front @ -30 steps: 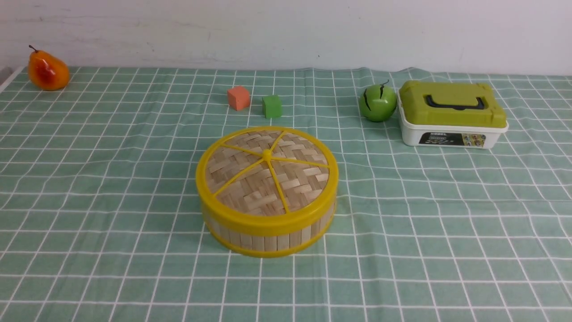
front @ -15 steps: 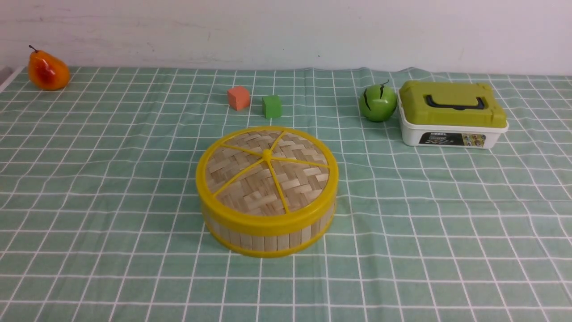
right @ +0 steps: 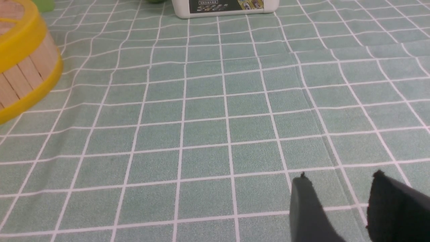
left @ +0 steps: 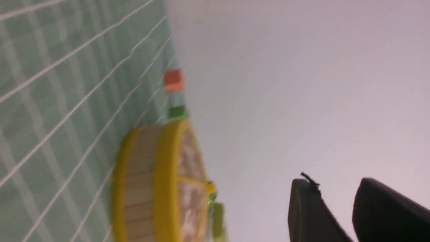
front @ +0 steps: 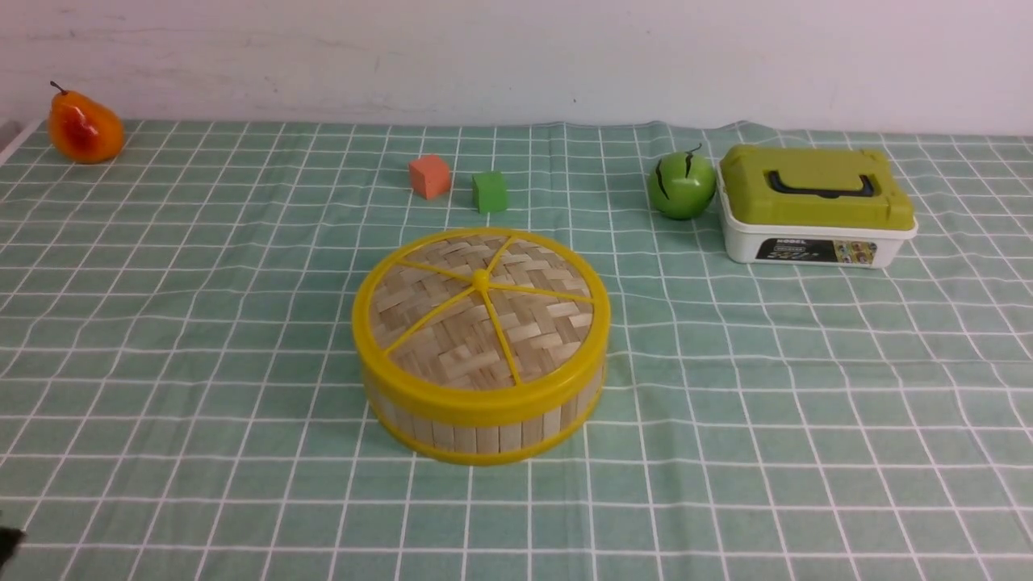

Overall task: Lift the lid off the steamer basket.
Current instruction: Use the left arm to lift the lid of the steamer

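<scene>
Steamer basket and its lid sit together near the centre of the front picture, the basket flat on the checked cloth and the lid fully on, knob upward. Neither looks to have shifted over the last second. What has changed is at the lower left edge: a dark, blurred tip has come in where earlier there was only cloth. I take it to be part of the left arm coming into reach, so the job seems barely begun, with the approach under way and the lifting still to do.

From left to right, the front picture has the orange pear in the upper left, the red block and the green block upper centre, then the green fruit beside the white box in the upper right.

The left wrist picture shows what the front one does not: the left gripper, its jaws parted with nothing between them, and the basket seen low from the side, apart from the fingers. The right wrist picture adds the right gripper, also spread and holding nothing, over bare cloth. Next, I judge, the left jaws must line up on the small knob; a poor grip could slip or drag the basket along.
</scene>
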{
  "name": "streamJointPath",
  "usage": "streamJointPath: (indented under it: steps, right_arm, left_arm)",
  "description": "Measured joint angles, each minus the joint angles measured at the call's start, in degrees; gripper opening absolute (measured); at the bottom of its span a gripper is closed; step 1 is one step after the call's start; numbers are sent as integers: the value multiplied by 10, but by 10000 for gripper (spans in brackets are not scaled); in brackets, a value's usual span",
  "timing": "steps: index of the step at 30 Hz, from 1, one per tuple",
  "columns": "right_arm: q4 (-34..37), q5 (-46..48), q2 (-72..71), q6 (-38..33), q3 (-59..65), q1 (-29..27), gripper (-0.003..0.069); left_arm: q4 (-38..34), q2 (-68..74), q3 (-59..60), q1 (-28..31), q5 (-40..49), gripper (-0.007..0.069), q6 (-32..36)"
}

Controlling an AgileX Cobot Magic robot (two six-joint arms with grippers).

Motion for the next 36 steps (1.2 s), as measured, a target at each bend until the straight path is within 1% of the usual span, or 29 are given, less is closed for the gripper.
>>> streamJointPath:
  steps: [3, 5, 7, 8, 9, 10, 11, 14, 15, 16, 17, 18, 19, 21, 23, 24, 26, 28, 31, 32, 33, 34, 35, 36]
  right_arm:
    - [0, 0, 0, 0, 0, 0, 242]
    - [0, 0, 0, 0, 0, 0, 242]
    - [0, 0, 0, 0, 0, 0, 242]
    - [0, 0, 0, 0, 0, 0, 242]
    - [0, 0, 0, 0, 0, 0, 242]
    - [0, 0, 0, 0, 0, 0, 242]
    - [0, 0, 0, 0, 0, 0, 242]
    - [0, 0, 0, 0, 0, 0, 242]
    - [0, 0, 0, 0, 0, 0, 242]
    - [0, 0, 0, 0, 0, 0, 242]
    - [0, 0, 0, 0, 0, 0, 242]
    - [0, 0, 0, 0, 0, 0, 242]
    - [0, 0, 0, 0, 0, 0, 242]
    - [0, 0, 0, 0, 0, 0, 242]
    - [0, 0, 0, 0, 0, 0, 242]
    - [0, 0, 0, 0, 0, 0, 242]
    - [0, 0, 0, 0, 0, 0, 242]
    - [0, 0, 0, 0, 0, 0, 242]
    - [0, 0, 0, 0, 0, 0, 242]
    - [0, 0, 0, 0, 0, 0, 242]
    - [0, 0, 0, 0, 0, 0, 242]
    - [0, 0, 0, 0, 0, 0, 242]
    - [0, 0, 0, 0, 0, 0, 242]
    - [0, 0, 0, 0, 0, 0, 242]
  left_arm:
    - [40, 6, -77, 0, 4, 104, 48]
    - [68, 39, -139, 0, 46, 41, 80]
    - [98, 108, -207, 0, 126, -13, 118]
    - [113, 141, -240, 0, 165, -13, 132]
    - [127, 207, -273, 0, 229, -13, 148]
    - [135, 217, -292, 0, 250, -13, 153]
    - [146, 287, -331, 0, 324, -13, 167]
    - [169, 435, -437, 0, 446, -13, 213]
    - [170, 453, -443, 0, 451, -13, 216]
    - [172, 519, -495, 0, 486, -13, 248]
    - [171, 555, -528, 0, 501, -13, 261]
    - [169, 562, -534, 0, 504, -13, 264]
    - [159, 614, -587, 0, 527, -13, 276]
    - [140, 679, -656, 0, 575, -13, 287]
    - [129, 750, -731, 0, 651, -13, 294]
    - [128, 779, -768, -2, 675, -13, 297]
    - [142, 847, -831, -18, 699, -13, 298]
    - [169, 900, -872, -45, 703, -13, 292]
    - [218, 971, -945, -108, 709, -13, 275]
    - [218, 976, -945, -113, 709, -13, 273]
    - [249, 1018, -993, -153, 711, -13, 267]
    - [262, 1040, -1015, -173, 712, -13, 264]
    - [281, 1060, -1047, -191, 713, -13, 263]
    - [284, 1064, -1053, -195, 713, -13, 263]
